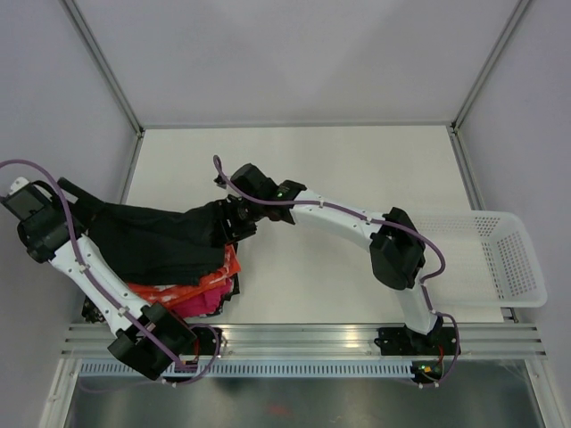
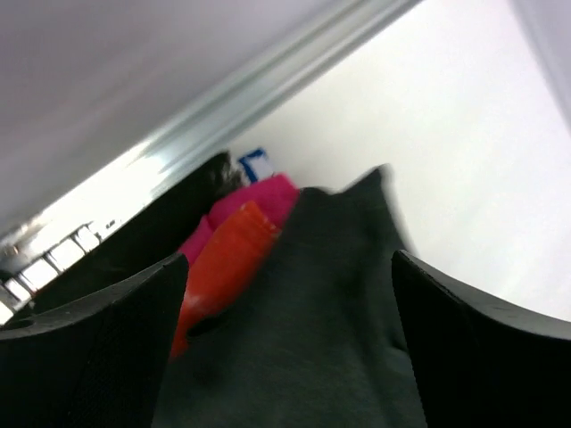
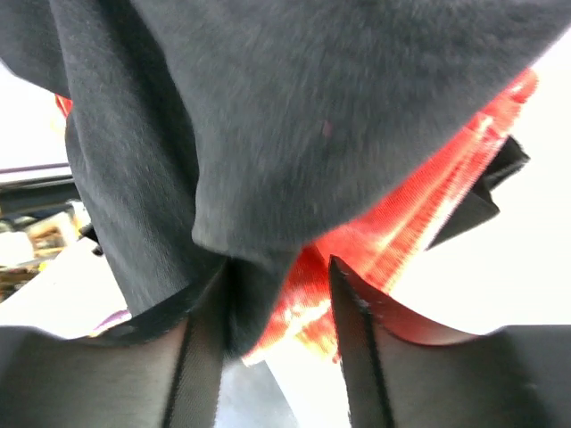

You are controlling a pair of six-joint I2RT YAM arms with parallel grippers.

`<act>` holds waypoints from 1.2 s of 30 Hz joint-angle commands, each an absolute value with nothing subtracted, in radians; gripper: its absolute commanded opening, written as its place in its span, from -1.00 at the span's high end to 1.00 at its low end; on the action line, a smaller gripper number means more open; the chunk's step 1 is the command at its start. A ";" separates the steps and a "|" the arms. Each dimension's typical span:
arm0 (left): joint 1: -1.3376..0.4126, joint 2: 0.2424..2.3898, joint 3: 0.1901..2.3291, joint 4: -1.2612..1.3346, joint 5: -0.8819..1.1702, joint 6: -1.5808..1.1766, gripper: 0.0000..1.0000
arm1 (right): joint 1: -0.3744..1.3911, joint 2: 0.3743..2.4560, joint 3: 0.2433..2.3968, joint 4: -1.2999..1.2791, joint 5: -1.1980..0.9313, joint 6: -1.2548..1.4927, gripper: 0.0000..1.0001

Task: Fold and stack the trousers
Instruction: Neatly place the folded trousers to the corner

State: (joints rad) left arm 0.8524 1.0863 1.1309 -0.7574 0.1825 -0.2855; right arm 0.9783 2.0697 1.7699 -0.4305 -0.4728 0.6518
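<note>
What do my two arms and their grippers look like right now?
Both the left arm and right arm have white links between bulky black joint housings, with a lilac cable tied along each. A green light glows near the right wrist. The left gripper and right gripper have matte black, curved fingers.

The trousers (image 1: pixel 152 236) are plain black, reading charcoal grey close up. One garment (image 1: pixel 174 292) is orange mottled with white; another garment (image 1: pixel 203 306) is magenta-pink. The surface (image 1: pixel 357 178) is off-white. The basket (image 1: pixel 504 259) is white, patterned with a fine grid of holes. The left arm (image 1: pixel 94 276) and right arm (image 1: pixel 343 218) are white with black joints and purple cables (image 1: pixel 428 245). The left pincer (image 2: pixel 290 259) and right pincer (image 3: pixel 278 267) are black.
</note>
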 commanded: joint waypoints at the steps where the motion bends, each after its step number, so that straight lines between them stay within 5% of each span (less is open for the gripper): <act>1: 0.857 1.054 1.317 -0.778 0.197 -0.253 -0.99 | 0.974 2.046 1.900 -0.668 -0.451 0.493 -0.20; 6: 0.854 1.052 1.498 -0.895 0.359 -0.245 -0.96 | 0.943 2.014 2.094 -0.802 -0.403 0.362 -0.23; 9: 0.845 1.026 1.507 -0.896 0.418 -0.282 -0.71 | 0.916 1.985 2.161 -0.798 -0.399 0.351 -0.07; 12: 0.822 0.939 1.340 -0.784 0.477 -0.405 0.07 | 0.914 1.957 2.168 -0.726 -0.432 0.357 0.40; 13: 0.819 0.908 1.289 -0.758 0.486 -0.428 0.46 | 0.913 1.951 2.152 -0.691 -0.460 0.371 0.70; 16: 0.818 0.894 1.120 -0.690 0.421 -0.485 0.95 | 0.919 1.948 2.050 -0.551 -0.561 0.431 0.96; 29: 0.821 0.922 0.715 -0.532 0.161 -0.548 0.95 | 0.992 2.056 1.809 -0.353 -0.609 0.482 1.00; 36: 0.821 0.954 0.771 -0.598 0.234 -0.521 0.95 | 0.996 2.042 1.789 -0.432 -0.588 0.368 1.00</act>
